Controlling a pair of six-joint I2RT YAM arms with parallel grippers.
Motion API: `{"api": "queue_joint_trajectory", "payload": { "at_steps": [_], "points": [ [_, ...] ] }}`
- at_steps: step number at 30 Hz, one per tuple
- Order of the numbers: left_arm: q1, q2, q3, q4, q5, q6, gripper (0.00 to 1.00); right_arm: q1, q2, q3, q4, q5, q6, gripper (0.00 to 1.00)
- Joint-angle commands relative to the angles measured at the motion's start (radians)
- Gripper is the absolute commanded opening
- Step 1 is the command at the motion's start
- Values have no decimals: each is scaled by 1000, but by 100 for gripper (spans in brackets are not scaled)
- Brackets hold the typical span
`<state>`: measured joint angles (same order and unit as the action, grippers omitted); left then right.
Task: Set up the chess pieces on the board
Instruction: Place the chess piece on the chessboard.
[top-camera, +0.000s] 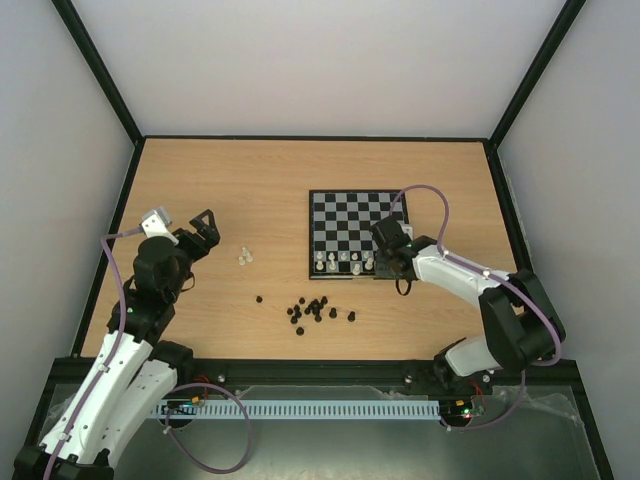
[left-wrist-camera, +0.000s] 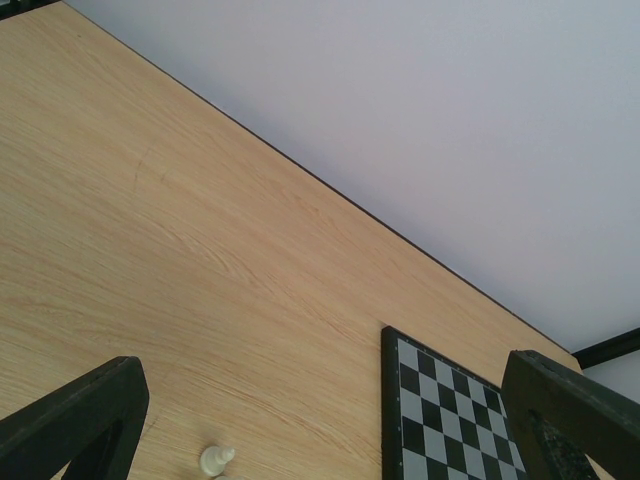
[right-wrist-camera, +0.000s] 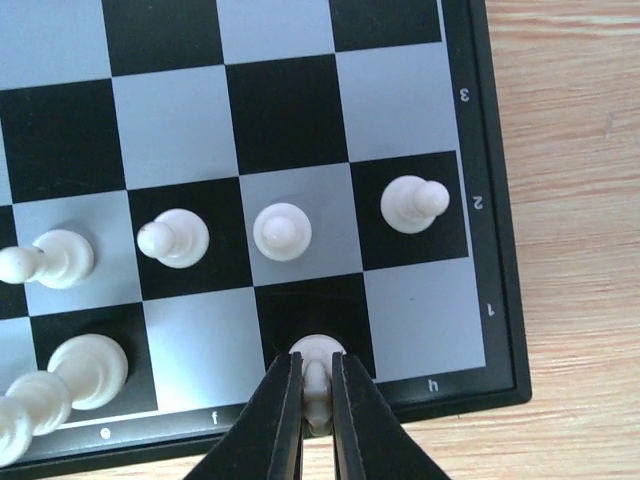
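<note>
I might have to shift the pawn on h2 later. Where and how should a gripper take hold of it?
Take the h2 pawn by its narrow head and neck, coming straight down from above, since it stands upright on a round base. Close the fingers along the file: the board is bare ahead of and behind it, while the g2 pawn stands close beside it.

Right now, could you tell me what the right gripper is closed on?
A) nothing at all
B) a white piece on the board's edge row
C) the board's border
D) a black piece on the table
B: in the right wrist view, the right gripper pinches a white piece that stands on a black square in the outermost row of the board.
</note>
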<state>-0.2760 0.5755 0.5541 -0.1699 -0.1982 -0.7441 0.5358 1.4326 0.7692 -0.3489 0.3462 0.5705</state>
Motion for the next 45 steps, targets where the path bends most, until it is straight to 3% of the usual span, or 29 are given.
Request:
{"api": "queue_joint_trajectory", "payload": {
  "at_steps": [1, 45],
  "points": [
    [5, -8, -9, 19, 1, 9, 100, -6, 28, -5, 12, 13, 8, 8],
    [5, -9, -10, 21, 3, 9, 100, -5, 16, -22, -32, 27, 11, 9]
  ]
}}
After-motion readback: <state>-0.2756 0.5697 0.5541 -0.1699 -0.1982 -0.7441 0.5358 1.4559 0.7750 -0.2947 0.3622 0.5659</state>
